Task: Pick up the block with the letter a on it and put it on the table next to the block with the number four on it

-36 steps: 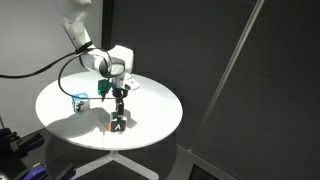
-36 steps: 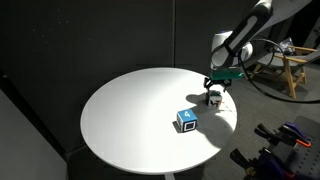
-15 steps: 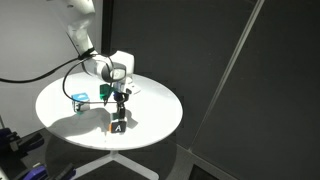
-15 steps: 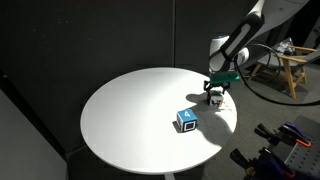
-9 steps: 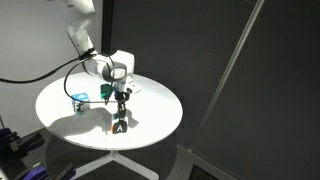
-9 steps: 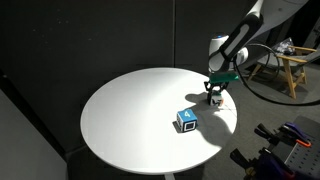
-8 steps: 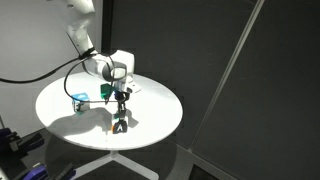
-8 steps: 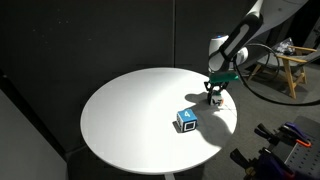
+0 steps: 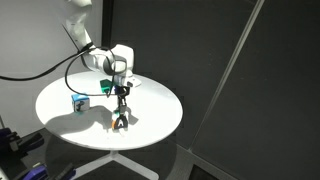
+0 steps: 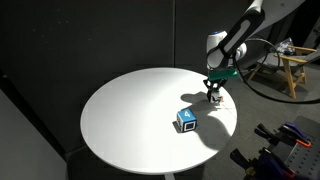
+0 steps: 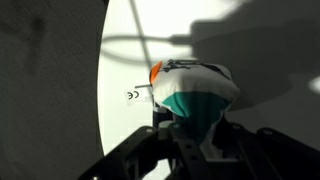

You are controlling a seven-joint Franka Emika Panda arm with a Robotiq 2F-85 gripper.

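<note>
Grasp stage, transport not started. The gripper (image 9: 120, 117) hangs straight down over the white round table (image 9: 155, 112), jaws drawn in against the sides of the block with the letter a (image 9: 120, 124), which sits between them. In the wrist view the block's teal-green body (image 11: 196, 98) fills the gap between the jaws, so it looks clamped. Whether the block has left the tabletop is too small to tell in both exterior views; it is at or barely above the surface. The block with the number four (image 10: 186, 120), blue-edged, rests on the table well apart from the gripped block, untouched. Pick looks nearly done. Left to do, judging from this: lift, carry over to the number-four block, set down just beside it, release.
</note>
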